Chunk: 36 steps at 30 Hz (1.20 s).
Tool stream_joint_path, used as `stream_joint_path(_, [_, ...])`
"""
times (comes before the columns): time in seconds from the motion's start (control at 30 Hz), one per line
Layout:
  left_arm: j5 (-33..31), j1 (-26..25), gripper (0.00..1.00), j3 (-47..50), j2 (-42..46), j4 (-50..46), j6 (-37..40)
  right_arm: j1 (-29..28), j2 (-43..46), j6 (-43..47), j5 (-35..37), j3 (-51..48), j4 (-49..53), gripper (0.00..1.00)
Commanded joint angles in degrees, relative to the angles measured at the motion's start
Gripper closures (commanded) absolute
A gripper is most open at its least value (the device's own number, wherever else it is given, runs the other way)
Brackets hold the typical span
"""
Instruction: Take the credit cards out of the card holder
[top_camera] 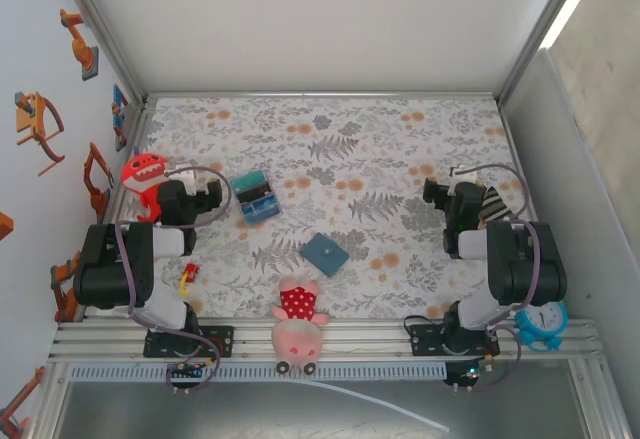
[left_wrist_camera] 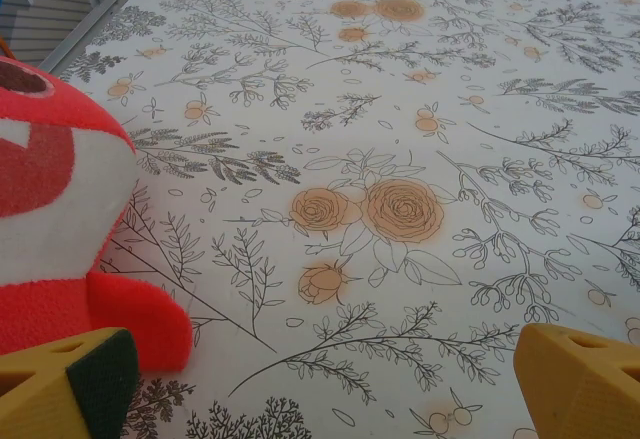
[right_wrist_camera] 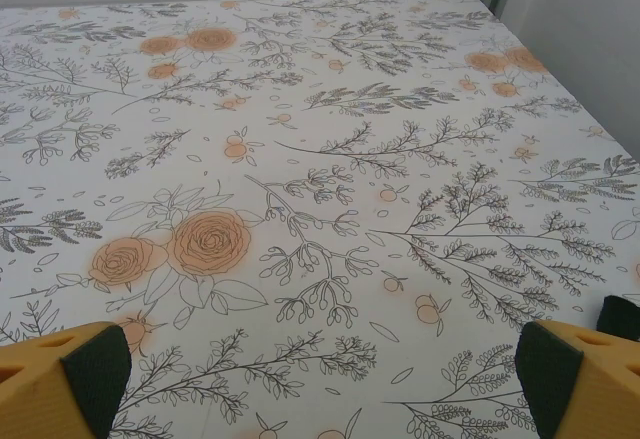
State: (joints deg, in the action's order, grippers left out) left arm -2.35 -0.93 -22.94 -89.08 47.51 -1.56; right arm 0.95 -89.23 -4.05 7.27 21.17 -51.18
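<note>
Nearest, at the counter's [top_camera: 400, 159] front edge: pink plush toy [top_camera: 298, 324]. Just beyond, mid-counter, closed and flat: slate-blue card holder [top_camera: 325, 253], untouched. Beside a red plush toy [left_wrist_camera: 60, 209], left claw [left_wrist_camera: 320, 399] spread wide; over bare floral cloth, right claw [right_wrist_camera: 320, 379] spread wide too. Farther left: striped block [top_camera: 256, 197].

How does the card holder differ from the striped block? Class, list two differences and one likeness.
The card holder is plain slate-blue; the striped block has teal, black and blue bands. The card holder is smaller; the striped block is larger. Both lie askew on the floral tablecloth.
</note>
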Motion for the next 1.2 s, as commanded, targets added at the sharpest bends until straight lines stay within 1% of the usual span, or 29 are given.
stream_joint_path(0.0, [0.1, 0.1, 0.03, -0.8, 0.7, -0.4, -0.6, 0.4, 0.7, -0.6, 0.3, 0.4, -0.1, 0.01])
stream_joint_path(1.17, [0.2, 0.1, 0.03, -0.7, 0.9, -0.4, -0.6, 0.5, 0.7, -0.4, -0.4, 0.3, -0.1, 0.01])
